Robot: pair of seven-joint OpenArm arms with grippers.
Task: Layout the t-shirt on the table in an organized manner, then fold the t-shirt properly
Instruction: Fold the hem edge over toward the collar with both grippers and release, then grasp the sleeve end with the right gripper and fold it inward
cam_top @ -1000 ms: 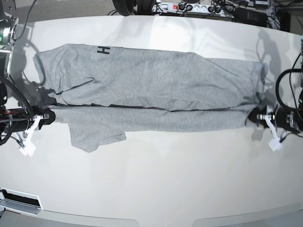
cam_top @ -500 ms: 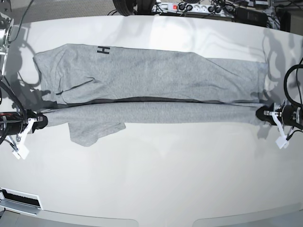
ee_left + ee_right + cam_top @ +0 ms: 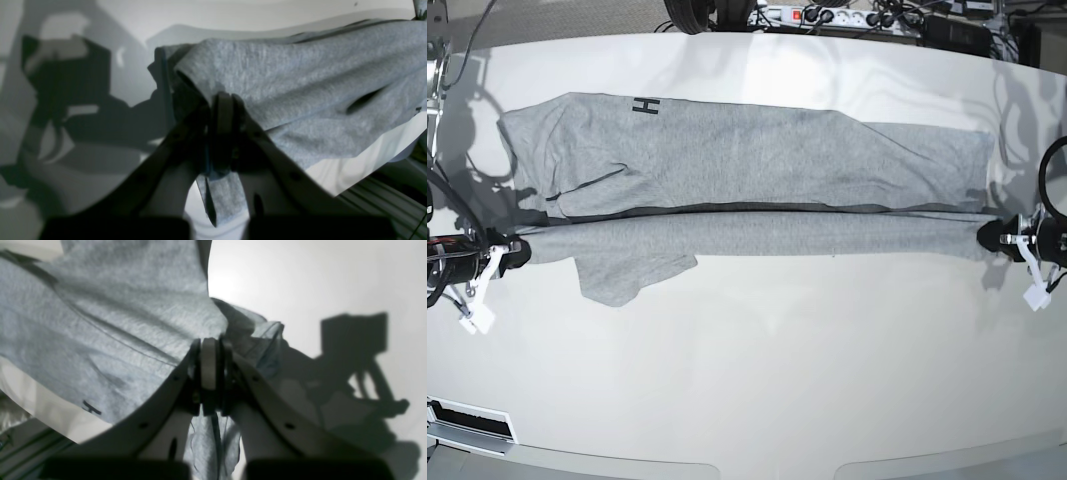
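Note:
The heather-grey t-shirt [image 3: 747, 170] lies stretched sideways across the far half of the off-white table [image 3: 757, 370], with a black "H" [image 3: 645, 106] at its far edge. Its near edge is pulled into a taut, narrow band between my two grippers. My left gripper [image 3: 999, 238] is shut on the shirt's right end, and my right gripper [image 3: 517, 252] is shut on the left end. One sleeve [image 3: 627, 278] hangs toward the front. In the left wrist view the left gripper [image 3: 222, 100] pinches the t-shirt [image 3: 300, 83]. In the right wrist view the right gripper [image 3: 210, 343] pinches the t-shirt [image 3: 116, 323].
A power strip with cables [image 3: 827, 15] and a black wheel [image 3: 689, 12] sit beyond the table's far edge. White tags dangle under both grippers [image 3: 475, 320] [image 3: 1034, 300]. Bare tabletop stretches from the shirt to the front edge [image 3: 757, 462].
Both grippers have moved outward, away from each other. The near edge of the shirt has been drawn tight into a straighter, narrower band.

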